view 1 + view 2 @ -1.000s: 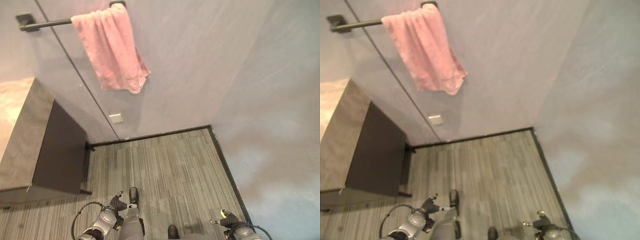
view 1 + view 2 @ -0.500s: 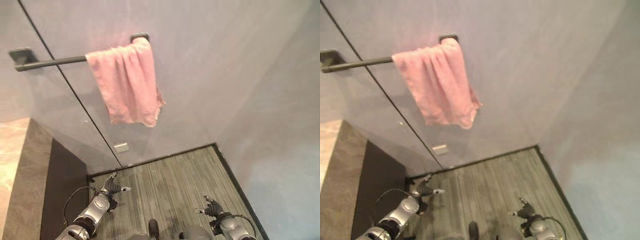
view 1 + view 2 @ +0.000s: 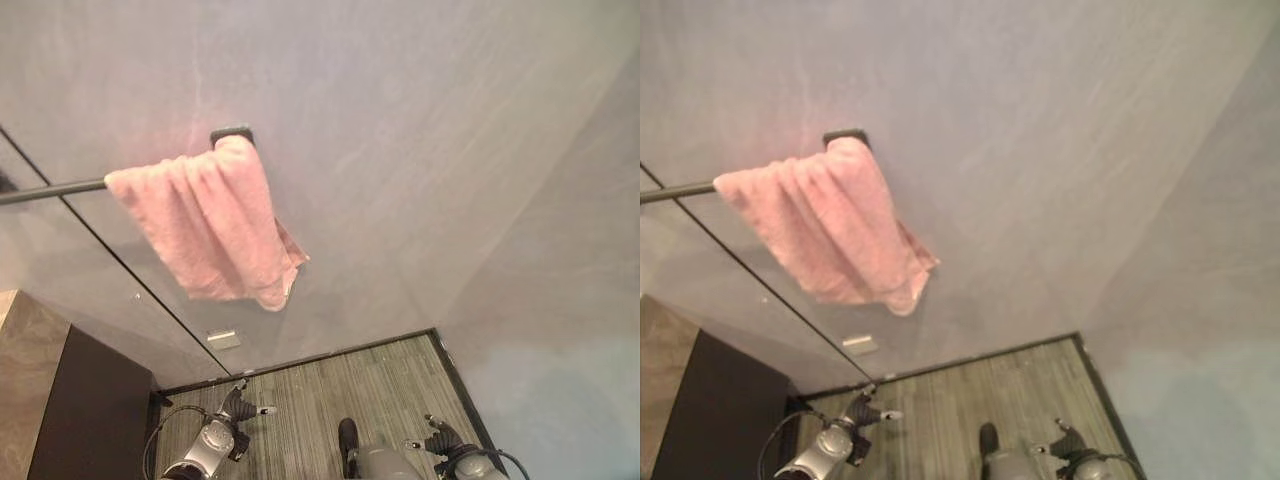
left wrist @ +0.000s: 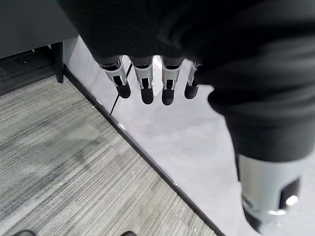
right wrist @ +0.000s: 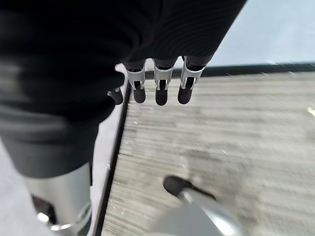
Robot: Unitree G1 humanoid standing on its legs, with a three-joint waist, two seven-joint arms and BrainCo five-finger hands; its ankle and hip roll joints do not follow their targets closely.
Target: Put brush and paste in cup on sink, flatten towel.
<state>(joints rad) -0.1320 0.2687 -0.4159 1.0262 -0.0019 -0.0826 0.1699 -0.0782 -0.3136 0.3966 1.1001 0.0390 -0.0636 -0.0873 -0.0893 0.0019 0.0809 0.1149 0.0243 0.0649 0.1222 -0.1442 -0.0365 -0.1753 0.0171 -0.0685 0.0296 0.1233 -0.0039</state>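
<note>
A pink towel [image 3: 210,230] hangs bunched over a dark bar [image 3: 50,190] on the grey wall, gathered at the bar's right end by the mount [image 3: 232,134]. Its lower corner droops in folds [image 3: 902,290]. My left hand [image 3: 240,408] hangs low at the bottom left, fingers [image 4: 147,83] straight and holding nothing. My right hand [image 3: 440,440] is low at the bottom right, fingers [image 5: 160,83] straight and empty too. Both hands are far below the towel.
A dark cabinet with a stone top [image 3: 60,400] stands at the lower left. A small white wall plate [image 3: 222,339] sits below the towel. Grey striped floor [image 3: 320,385] meets the wall at a dark skirting line [image 3: 330,352].
The camera has tilted upward and turned, so the towel and bar sit lower and further left in the picture. Both hands stay low, fingers straight.
</note>
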